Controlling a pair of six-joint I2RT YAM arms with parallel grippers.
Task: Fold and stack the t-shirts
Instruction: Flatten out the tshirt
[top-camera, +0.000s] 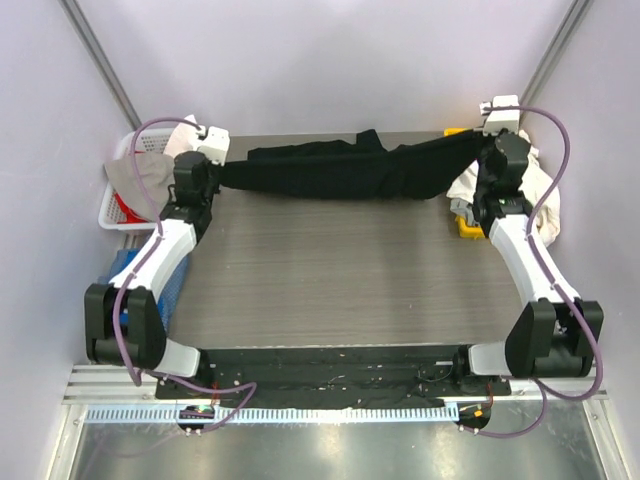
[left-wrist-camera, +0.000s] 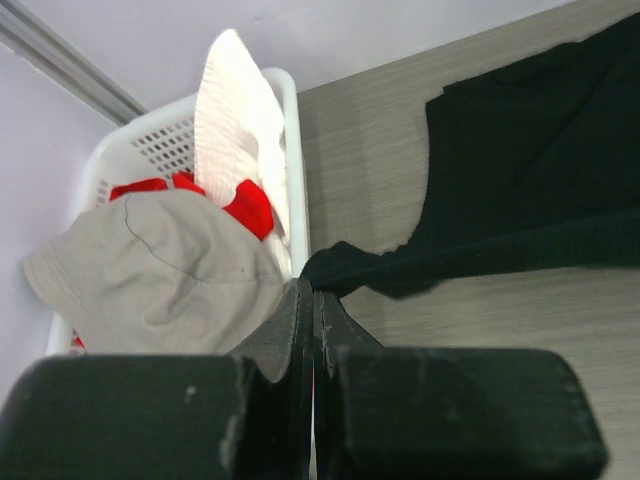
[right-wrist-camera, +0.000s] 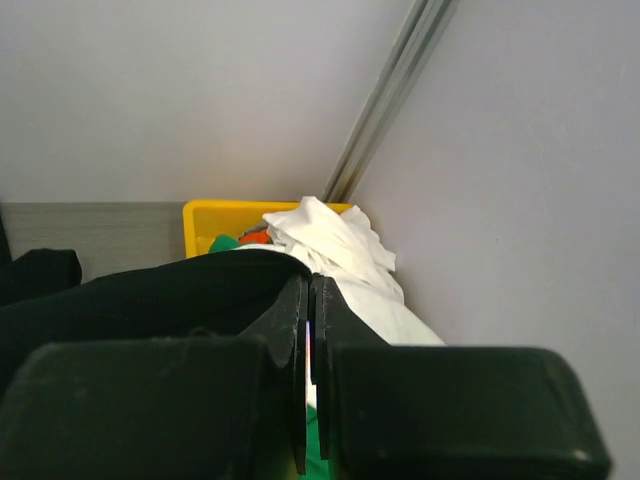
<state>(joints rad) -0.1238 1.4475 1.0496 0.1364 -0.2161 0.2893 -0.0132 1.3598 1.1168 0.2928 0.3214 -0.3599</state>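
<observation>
While left end effector (left-wrist-camera: 310, 296), right end effector (right-wrist-camera: 308, 286) clench its ends, black t-shirt (top-camera: 340, 172) stretched, creased.

The flat grey table (top-camera: 340, 280) looks like smooth wood. On it, the big black t-shirt (top-camera: 330, 175) is soft, matt cloth. Beside it, the white holey basket (left-wrist-camera: 150, 150) is plastic.

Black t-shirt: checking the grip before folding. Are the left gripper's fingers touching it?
Touching. The left wrist view shows the left gripper shut, its fingers pinching a corner of the black t-shirt at their tips.
</observation>
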